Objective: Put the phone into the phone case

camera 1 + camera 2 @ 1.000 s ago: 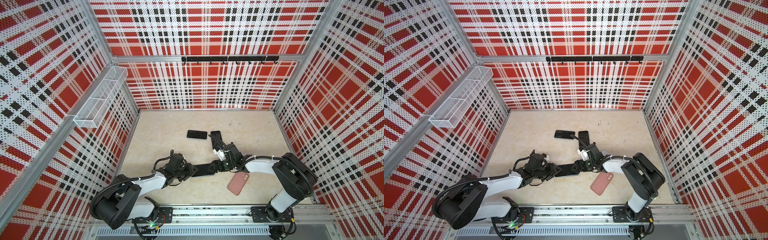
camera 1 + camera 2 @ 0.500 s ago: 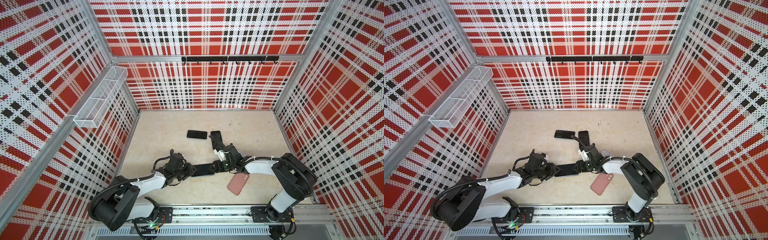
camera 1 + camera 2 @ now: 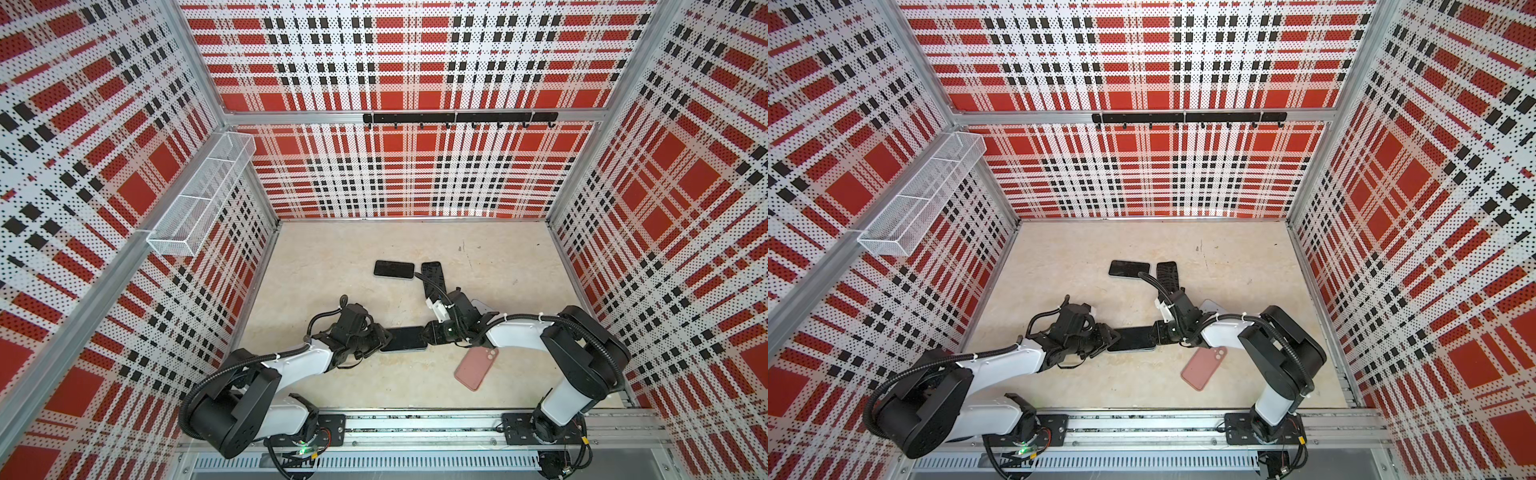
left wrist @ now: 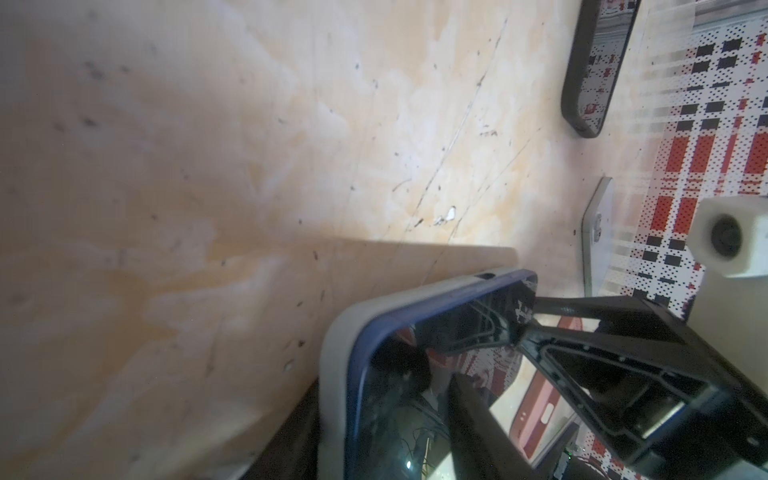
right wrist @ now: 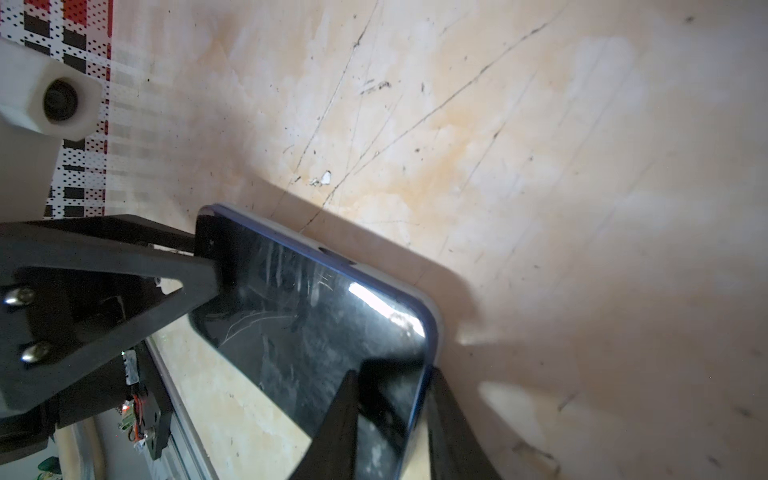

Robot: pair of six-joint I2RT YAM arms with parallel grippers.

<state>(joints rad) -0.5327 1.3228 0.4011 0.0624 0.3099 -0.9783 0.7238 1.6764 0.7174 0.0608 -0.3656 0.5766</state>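
Here the right end effector (image 3: 426,335) pinches the phone (image 3: 405,338) endwise.

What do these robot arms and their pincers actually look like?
The left arm and right arm have white shells between bulky black joints, with ribbed black cables looping alongside. The left gripper and right gripper are black, with angular cut-out fingers; a white camera block tops each wrist.

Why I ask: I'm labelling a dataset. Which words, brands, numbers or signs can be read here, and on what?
No text is readable anywhere.
The phone shows only reflections and scratches.
The pink case bears no visible mark.
The far phone is dark.
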